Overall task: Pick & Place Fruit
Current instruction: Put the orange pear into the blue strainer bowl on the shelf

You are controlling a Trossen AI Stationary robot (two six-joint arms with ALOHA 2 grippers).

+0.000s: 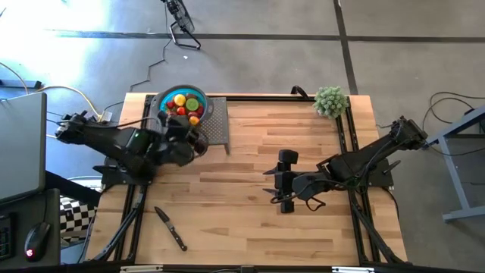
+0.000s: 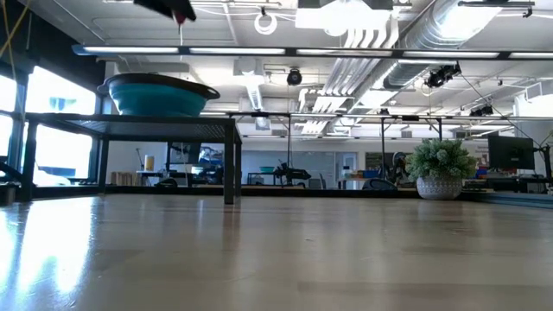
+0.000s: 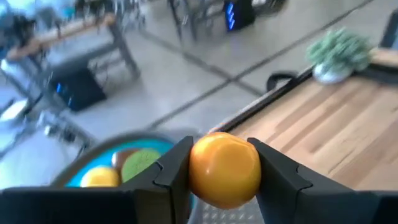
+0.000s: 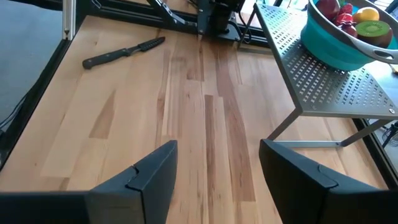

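A teal bowl (image 1: pixel 162 99) holding several small fruits, red, yellow, orange and green, stands on a perforated metal stand (image 1: pixel 218 125) at the table's far left. My left gripper (image 1: pixel 198 142) hovers at the bowl's near right side, shut on a round orange fruit (image 3: pixel 224 171). In the left wrist view the bowl (image 3: pixel 79 175) lies just beyond the fingers, with a green and a yellow fruit in it. My right gripper (image 4: pixel 217 155) hangs open over bare wood at mid-table, right of centre (image 1: pixel 273 182), with nothing between its fingers. My left gripper pinches the orange fruit by its two opposite sides (image 3: pixel 198 168) between its two fingers. The fingers come nearly level from the table's left. The fruit is lifted clear of table and stand, beside the bowl's rim.
A black-handled knife (image 1: pixel 171 228) lies near the table's front left. A fuzzy pale green plant ball (image 1: pixel 331 100) sits at the far right corner. The metal stand's legs (image 4: pixel 292 124) rise from the table. Bare wood spreads between the two arms.
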